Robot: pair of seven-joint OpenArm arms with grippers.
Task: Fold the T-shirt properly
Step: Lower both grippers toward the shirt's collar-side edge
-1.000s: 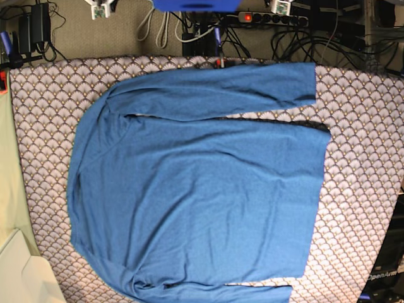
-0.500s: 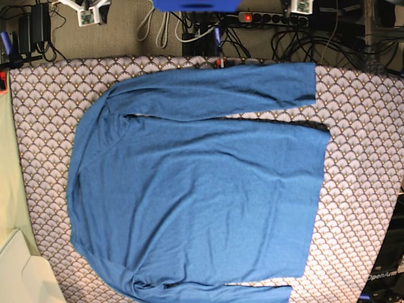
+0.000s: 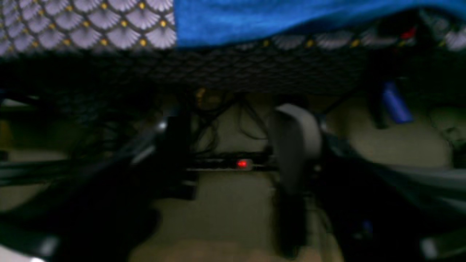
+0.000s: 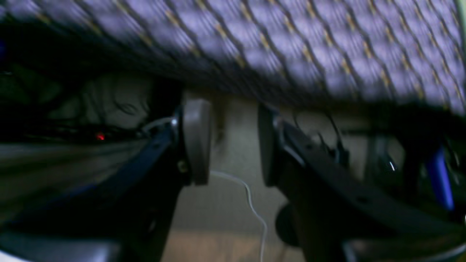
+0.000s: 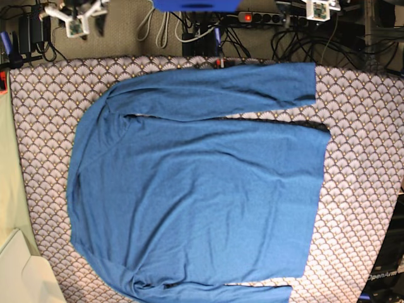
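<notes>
The T-shirt (image 5: pixel 196 183) is a plain blue long-sleeved garment lying flat on the scale-patterned table cover (image 5: pixel 44 107), neck to the left and hem to the right. One sleeve (image 5: pixel 214 91) lies along the far side; the other runs off the bottom edge. Beyond the far table edge at the left, my right gripper (image 5: pixel 79 19) hovers over the floor. Its pads (image 4: pixel 196 142) stand apart around nothing, so my right gripper (image 4: pixel 233 143) is open. At the far right, my left gripper (image 5: pixel 319 9) is also off the table. My left gripper (image 3: pixel 233 153) is open and empty, with the T-shirt's edge (image 3: pixel 291 18) below it.
A power strip with a red light (image 5: pixel 265 17) and tangled cables lie on the floor behind the table. A cream box (image 5: pixel 19 271) sits at the near left corner, beside a pale green surface (image 5: pixel 7 158). Black equipment (image 5: pixel 388 265) stands at the near right.
Both grippers have slid outward along the far edge, the one on the base view's left going left and a little down, the other going right. The T-shirt has not moved.
</notes>
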